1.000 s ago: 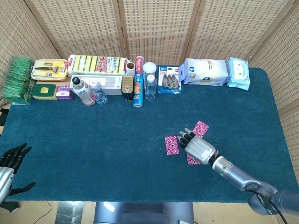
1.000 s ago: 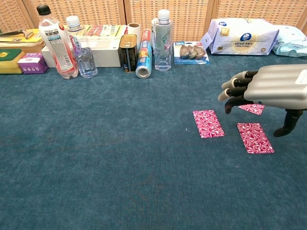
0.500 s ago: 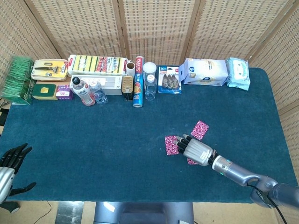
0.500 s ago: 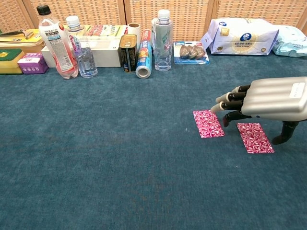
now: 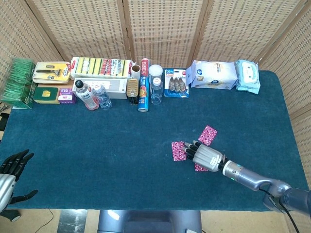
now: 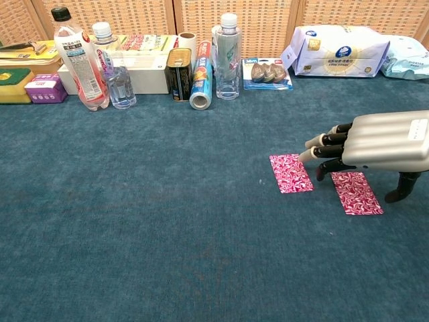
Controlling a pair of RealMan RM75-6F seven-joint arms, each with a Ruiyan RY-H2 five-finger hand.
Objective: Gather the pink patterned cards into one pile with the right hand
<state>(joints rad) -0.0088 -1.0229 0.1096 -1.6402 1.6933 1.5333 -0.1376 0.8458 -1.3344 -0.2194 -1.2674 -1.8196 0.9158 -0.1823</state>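
Three pink patterned cards lie on the blue table cloth. The left card [image 5: 178,151] [image 6: 291,173] lies flat, just left of my right hand's fingertips [image 6: 312,151]. A second card [image 5: 199,167] [image 6: 356,192] lies beneath that hand. The third card [image 5: 208,134] lies farther back; the hand hides it in the chest view. My right hand [image 5: 206,156] [image 6: 380,141] hovers low over the cards, palm down, fingers stretched toward the left card, holding nothing. My left hand [image 5: 13,165] hangs off the table's front left corner, fingers spread and empty.
Along the back edge stand bottles [image 6: 76,57], a can [image 6: 179,73], a foil roll [image 6: 200,84], sponge packs [image 5: 101,67], a blister pack [image 6: 267,72] and wipe packs [image 6: 337,48]. The blue cloth [image 6: 147,201] spreads bare to the left of the cards.
My right hand dropped and reached left toward the left card, then drew back slightly to the right. The far card went out of sight behind it in the chest view. No card moved.
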